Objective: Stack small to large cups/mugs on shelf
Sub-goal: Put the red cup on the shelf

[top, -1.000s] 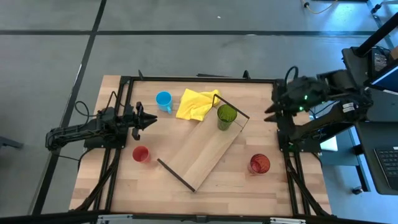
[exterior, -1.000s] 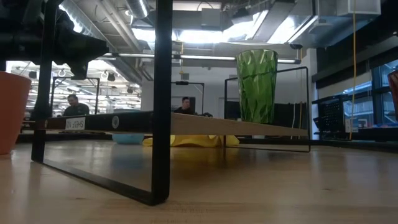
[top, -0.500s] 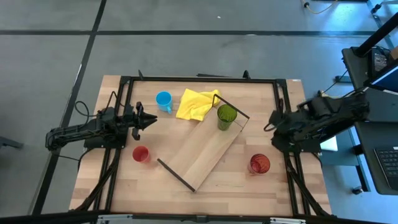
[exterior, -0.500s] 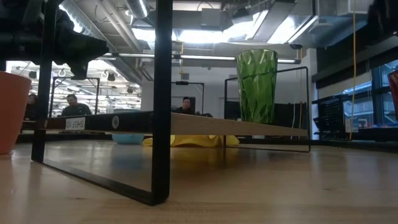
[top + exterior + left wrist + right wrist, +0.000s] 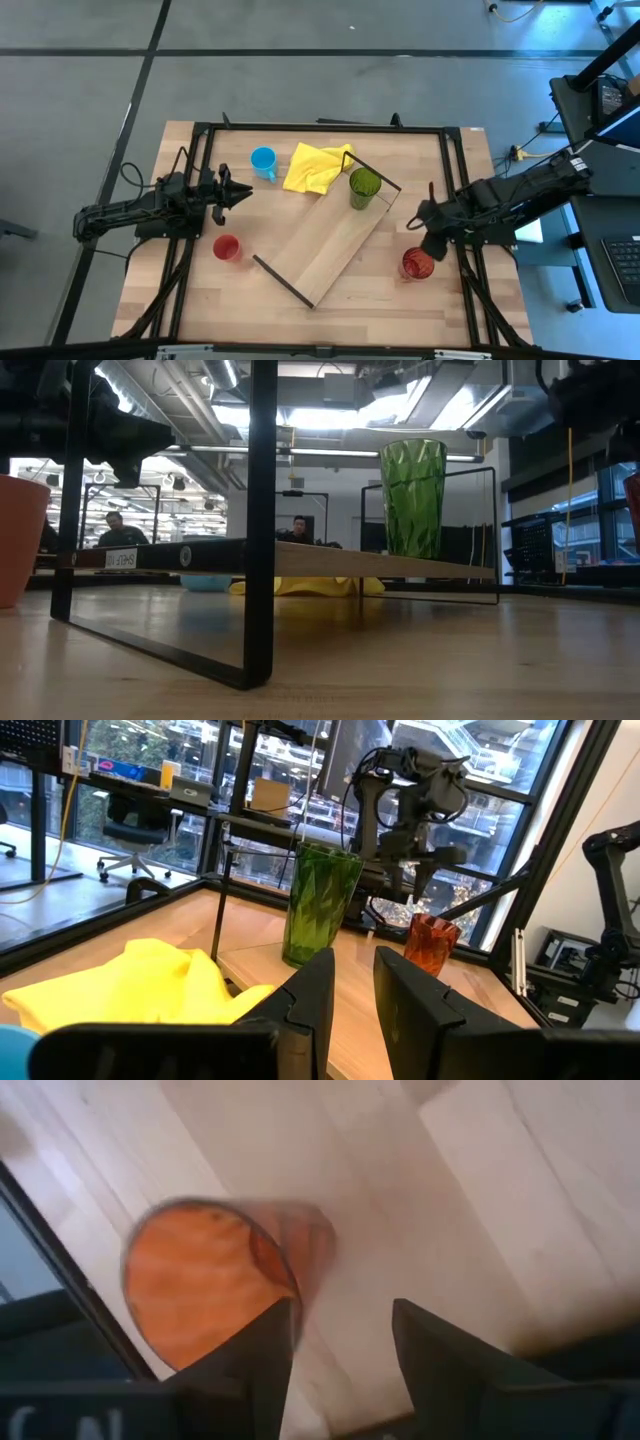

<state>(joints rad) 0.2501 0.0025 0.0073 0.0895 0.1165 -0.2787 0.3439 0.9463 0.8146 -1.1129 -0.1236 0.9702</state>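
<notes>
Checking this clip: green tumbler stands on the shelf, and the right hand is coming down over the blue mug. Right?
Not quite. The green tumbler does stand on the shelf, but the high view shows the right hand beside the dark red glass; the blue mug sits far across the table.

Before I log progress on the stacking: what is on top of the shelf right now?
Only the green tumbler stands on the shelf, at its far end. The rest of the board looks bare. The blue mug and both red cups stand on the table instead.

Tall translucent green tumbler standing on long light-wood shelf board, crumpled yellow cloth behind it, blue handled mug left of cloth, small red cup left of board, dark red translucent glass right of board.
</notes>
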